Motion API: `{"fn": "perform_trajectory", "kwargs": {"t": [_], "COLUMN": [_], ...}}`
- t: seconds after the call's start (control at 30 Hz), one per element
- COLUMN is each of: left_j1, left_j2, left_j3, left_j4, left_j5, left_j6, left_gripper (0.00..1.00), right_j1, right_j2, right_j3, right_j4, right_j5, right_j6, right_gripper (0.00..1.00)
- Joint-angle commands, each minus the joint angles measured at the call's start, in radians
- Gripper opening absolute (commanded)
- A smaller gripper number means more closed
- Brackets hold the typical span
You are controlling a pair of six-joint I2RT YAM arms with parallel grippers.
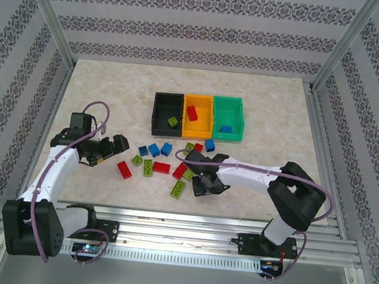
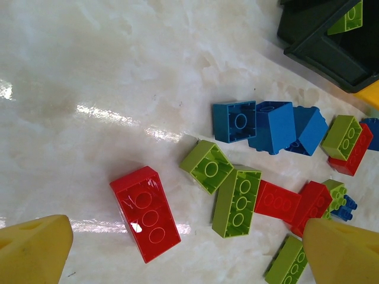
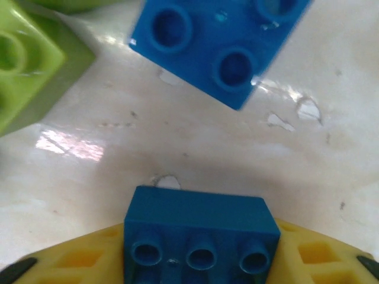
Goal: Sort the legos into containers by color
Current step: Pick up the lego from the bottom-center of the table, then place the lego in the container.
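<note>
Two grippers sit low over the pale marbled table (image 1: 101, 78). Nearest the bases, the left gripper (image 2: 189, 260) hangs with its yellow fingers (image 2: 32, 251) spread wide and nothing between them. A red brick (image 2: 145, 213) lies flat on the table just ahead of them. On the right side, the right gripper (image 3: 201, 263) has its jaws clamped on a blue brick (image 3: 201, 228), whose studded face is turned toward the wrist camera. Just beyond it lie a second blue brick (image 3: 219, 41) and, to its left, a lime brick (image 3: 29, 65), both on the table. Between the two grippers a loose scatter of legos (image 1: 157, 159) in red, blue and lime is spread out, several of them touching. Farthest back, three joined bins stand in a row. The black bin (image 1: 159, 108) holds one lime piece (image 1: 172, 121), the orange-yellow bin (image 1: 207, 120) holds one red piece (image 1: 192, 113), and the green bin (image 1: 230, 109) holds one blue piece (image 1: 226, 128).
</note>
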Motion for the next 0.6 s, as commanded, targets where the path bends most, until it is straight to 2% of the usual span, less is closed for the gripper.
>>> {"fn": "perform_trajectory", "kwargs": {"t": [0.0,0.17,0.37,0.57], "left_j1": [-0.009,-0.010,-0.010,-0.010], "left_j2": [-0.008,-0.009,-0.009,-0.011], "left_j3": [0.004,0.005,0.003,0.004], "left_j4": [-0.008,-0.007,-0.006,-0.007], "left_j5": [-0.004,-0.004,-0.001,-0.005], "left_j6": [-0.004,-0.005,-0.005,-0.003], "left_gripper": [1.00,1.00,1.00,1.00], "right_j1": [0.010,-0.024,-0.181,-0.367], "right_j2": [0.014,-0.038,-0.052,0.022], "right_j3": [0.020,0.070,0.189,0.365], "right_j4": [0.041,0.012,0.031,0.046], "right_j5": [0.020,0.065,0.033,0.010], "right_j6": [-0.003,-0.061,-0.197,-0.293], "right_gripper": [0.40,0.40,0.39,0.39]}}
